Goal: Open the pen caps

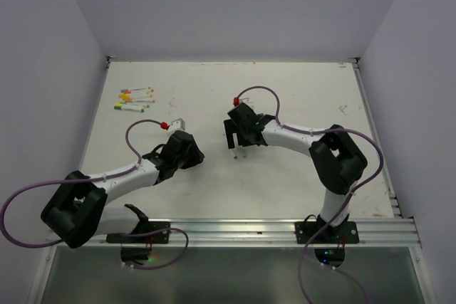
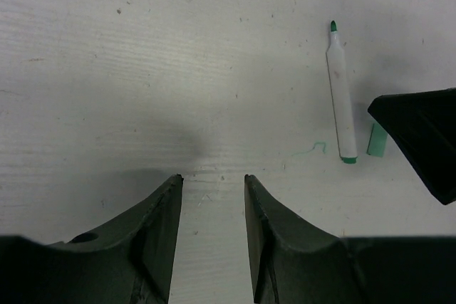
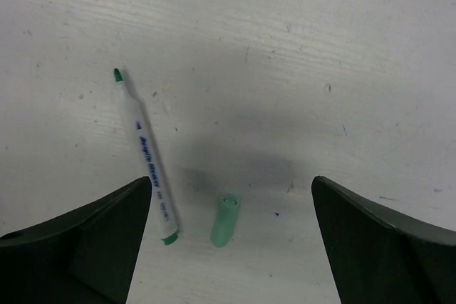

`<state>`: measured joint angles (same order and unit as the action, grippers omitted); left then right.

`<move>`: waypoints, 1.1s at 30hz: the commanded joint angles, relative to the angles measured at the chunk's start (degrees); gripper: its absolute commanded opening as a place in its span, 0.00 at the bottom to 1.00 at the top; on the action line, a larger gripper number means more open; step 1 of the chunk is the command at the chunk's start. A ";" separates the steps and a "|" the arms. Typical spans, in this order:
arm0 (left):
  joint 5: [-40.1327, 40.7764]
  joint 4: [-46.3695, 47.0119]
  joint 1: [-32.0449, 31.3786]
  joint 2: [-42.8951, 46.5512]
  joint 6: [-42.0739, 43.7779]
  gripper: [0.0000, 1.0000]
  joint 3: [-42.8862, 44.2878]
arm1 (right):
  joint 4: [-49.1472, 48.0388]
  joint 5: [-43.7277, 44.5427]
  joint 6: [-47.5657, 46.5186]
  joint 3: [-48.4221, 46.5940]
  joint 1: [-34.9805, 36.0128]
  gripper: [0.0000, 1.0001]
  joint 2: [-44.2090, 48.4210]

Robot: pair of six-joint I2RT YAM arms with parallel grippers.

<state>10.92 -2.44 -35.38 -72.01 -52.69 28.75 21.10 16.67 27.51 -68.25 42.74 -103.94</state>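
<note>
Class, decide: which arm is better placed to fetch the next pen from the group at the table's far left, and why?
Left. The pens lie on its side, nearer the left end effector, open and empty. The right end effector hangs over the uncapped green pen and cap, farther away.

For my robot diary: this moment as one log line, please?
green pen: uncapped | green cap: beside it | left gripper: open | right gripper: open

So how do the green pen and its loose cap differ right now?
The green pen is long and white with blue print, its green nib bare; the cap is short and all green. The pen lies slanted, while the cap sits beside its rear end, not touching. Both lie flat, unheld.
</note>
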 commanded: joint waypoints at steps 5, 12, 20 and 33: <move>0.77 0.06 -0.13 -2.17 2.24 0.42 3.24 | 1.58 6.10 -5.62 -3.65 -0.11 0.98 -1.71; 0.95 0.59 -0.13 -2.96 2.41 0.42 2.53 | 2.81 4.26 -5.71 -5.58 -0.55 0.99 -5.74; 3.06 -0.90 0.04 -3.40 2.59 0.46 4.12 | 1.92 3.11 -4.83 -2.42 0.67 0.99 -6.45; 2.44 -0.38 1.62 -8.50 4.17 0.47 6.05 | 4.21 5.13 2.37 -0.31 9.20 0.99 -2.50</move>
<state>11.86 -2.92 -34.22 -78.83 -50.33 31.70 22.46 20.08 26.98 -70.22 50.83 -109.14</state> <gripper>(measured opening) 0.469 0.986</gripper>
